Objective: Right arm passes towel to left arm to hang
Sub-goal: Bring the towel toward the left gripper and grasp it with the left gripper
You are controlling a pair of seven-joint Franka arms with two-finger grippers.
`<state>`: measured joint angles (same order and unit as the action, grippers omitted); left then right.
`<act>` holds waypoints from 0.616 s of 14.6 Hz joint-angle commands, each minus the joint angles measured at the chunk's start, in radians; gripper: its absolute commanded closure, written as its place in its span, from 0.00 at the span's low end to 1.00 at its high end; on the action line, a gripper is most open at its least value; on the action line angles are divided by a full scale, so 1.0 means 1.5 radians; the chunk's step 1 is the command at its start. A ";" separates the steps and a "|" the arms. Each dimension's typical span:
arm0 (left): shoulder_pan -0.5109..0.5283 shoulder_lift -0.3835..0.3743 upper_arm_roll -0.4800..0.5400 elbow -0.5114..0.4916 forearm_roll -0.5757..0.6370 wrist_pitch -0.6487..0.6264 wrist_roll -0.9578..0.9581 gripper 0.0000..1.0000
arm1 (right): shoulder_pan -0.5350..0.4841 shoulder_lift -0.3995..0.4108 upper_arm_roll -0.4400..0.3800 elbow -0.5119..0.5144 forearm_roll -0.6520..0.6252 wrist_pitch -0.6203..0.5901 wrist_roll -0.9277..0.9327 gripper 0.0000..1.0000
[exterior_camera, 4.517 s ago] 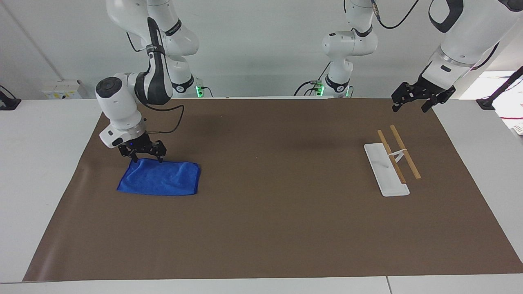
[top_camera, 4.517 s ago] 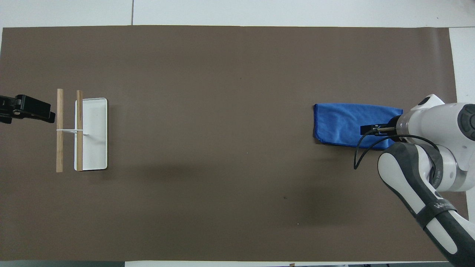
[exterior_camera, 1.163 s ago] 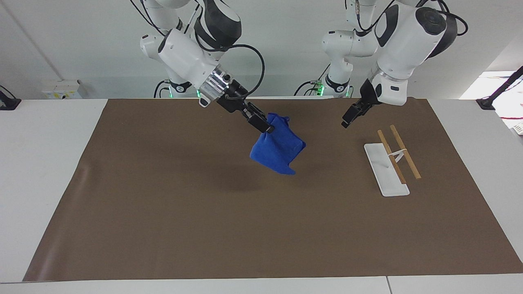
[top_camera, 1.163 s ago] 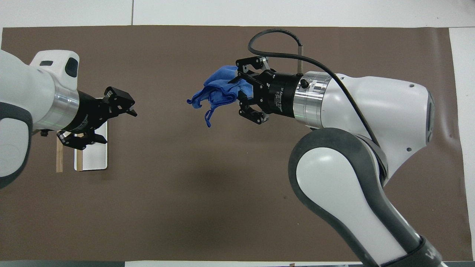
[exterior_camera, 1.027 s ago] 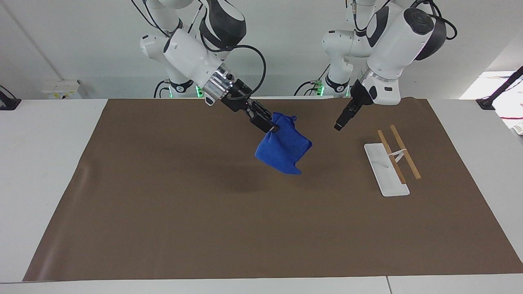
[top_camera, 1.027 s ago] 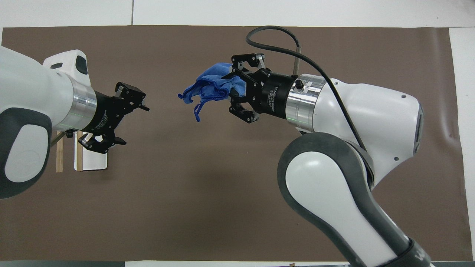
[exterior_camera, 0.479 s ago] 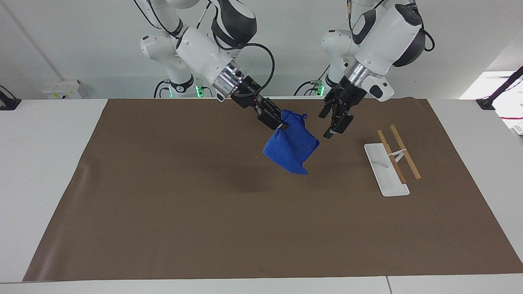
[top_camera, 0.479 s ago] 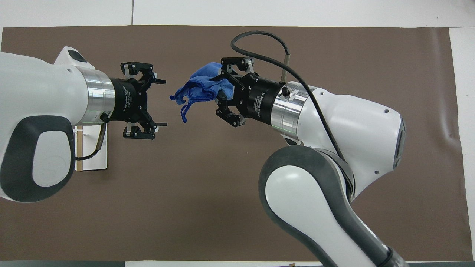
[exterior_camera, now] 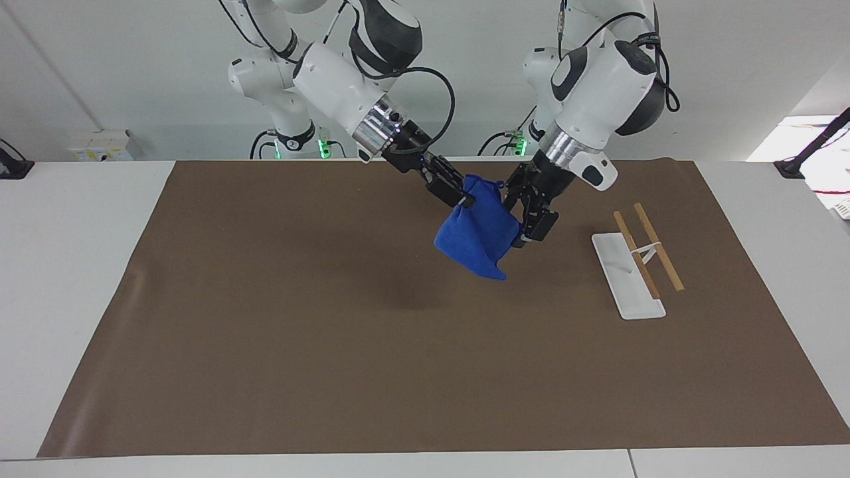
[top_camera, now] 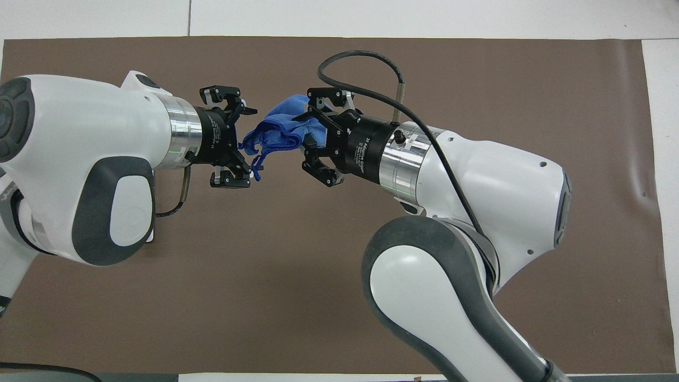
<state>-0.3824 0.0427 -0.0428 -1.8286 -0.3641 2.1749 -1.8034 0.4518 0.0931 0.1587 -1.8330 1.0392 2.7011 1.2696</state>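
Mid-frame above the tabletop (exterior_camera: pixel 265 318), my right claw (exterior_camera: pixel 463 197) holds the towel (exterior_camera: pixel 479 234) clamped aloft; my left claw (exterior_camera: pixel 524 222), jaws apart, brackets its edge; transfer and hanging remain.

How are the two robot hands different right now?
The right gripper is shut on the blue towel and carries it in the air; the left gripper is open and holds nothing yet, its fingers either side of the towel's edge. The right gripper's wrist has a looping black cable; the left gripper's wrist has one hanging down. Both are black, two-fingered, and raised over the brown mat.
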 commanded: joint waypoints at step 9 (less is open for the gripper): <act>-0.001 0.008 0.009 -0.005 -0.008 0.046 0.008 1.00 | 0.012 0.000 0.001 -0.002 0.013 0.024 0.003 1.00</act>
<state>-0.3825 0.0561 -0.0372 -1.8288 -0.3645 2.2254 -1.8034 0.4652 0.0940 0.1588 -1.8330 1.0392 2.7149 1.2696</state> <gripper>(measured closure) 0.894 0.837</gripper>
